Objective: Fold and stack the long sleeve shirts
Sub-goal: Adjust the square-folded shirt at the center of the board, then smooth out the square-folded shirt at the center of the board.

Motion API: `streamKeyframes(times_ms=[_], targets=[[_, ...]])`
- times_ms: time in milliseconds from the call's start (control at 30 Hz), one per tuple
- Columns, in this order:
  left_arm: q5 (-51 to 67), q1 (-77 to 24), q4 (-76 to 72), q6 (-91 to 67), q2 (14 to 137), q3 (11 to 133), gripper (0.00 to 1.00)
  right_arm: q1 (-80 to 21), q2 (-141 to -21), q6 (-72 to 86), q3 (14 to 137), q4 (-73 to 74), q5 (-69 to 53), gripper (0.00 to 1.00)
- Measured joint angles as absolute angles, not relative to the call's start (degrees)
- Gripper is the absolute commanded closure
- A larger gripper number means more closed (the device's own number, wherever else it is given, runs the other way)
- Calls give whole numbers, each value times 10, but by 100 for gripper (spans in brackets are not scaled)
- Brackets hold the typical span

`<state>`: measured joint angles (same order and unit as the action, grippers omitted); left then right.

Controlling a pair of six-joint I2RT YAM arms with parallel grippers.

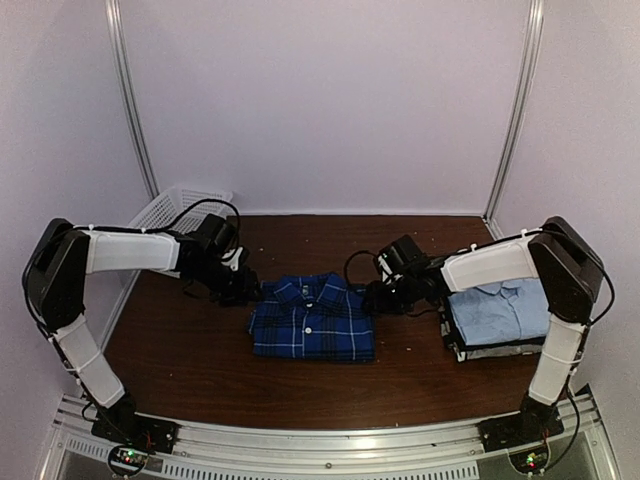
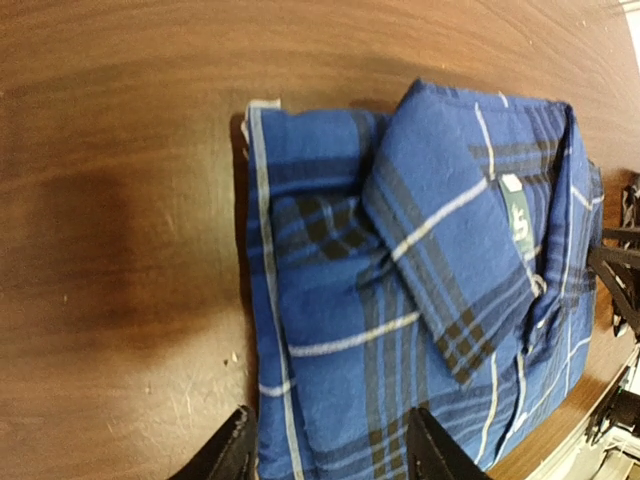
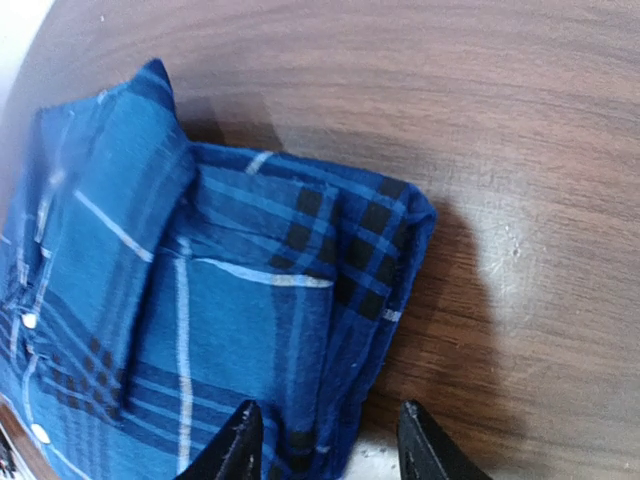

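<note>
A dark blue-and-black plaid shirt (image 1: 312, 318) lies folded, collar to the back, mid-table. My left gripper (image 1: 247, 288) is open at the shirt's upper left corner; in the left wrist view its jaws (image 2: 330, 450) straddle the shirt's left edge (image 2: 400, 290). My right gripper (image 1: 372, 297) is open at the upper right corner; in the right wrist view its jaws (image 3: 325, 445) straddle the shirt's right edge (image 3: 220, 300). A plain light blue shirt (image 1: 500, 305) tops a stack of folded darker and grey shirts (image 1: 490, 350) at the right.
A white lattice basket (image 1: 175, 210) stands at the back left corner. Brown wooden table (image 1: 300, 390) with walls close on three sides and a metal rail along the near edge.
</note>
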<state>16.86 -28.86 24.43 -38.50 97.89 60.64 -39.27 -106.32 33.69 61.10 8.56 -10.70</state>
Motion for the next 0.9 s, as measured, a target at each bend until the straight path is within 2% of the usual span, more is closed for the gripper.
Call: streamKeyframes(times_ms=[200, 500, 767, 900], targets=[[158, -288, 242, -371, 1006, 655, 57, -395, -1031, 337, 613, 95, -89, 49], [155, -283, 232, -359, 1073, 709, 65, -395, -1065, 325, 682, 106, -77, 58], [155, -283, 226, -356, 1085, 717, 68, -395, -1109, 313, 719, 122, -54, 60], [155, -283, 224, -356, 1085, 715, 68, -394, -1120, 311, 724, 123, -51, 64]])
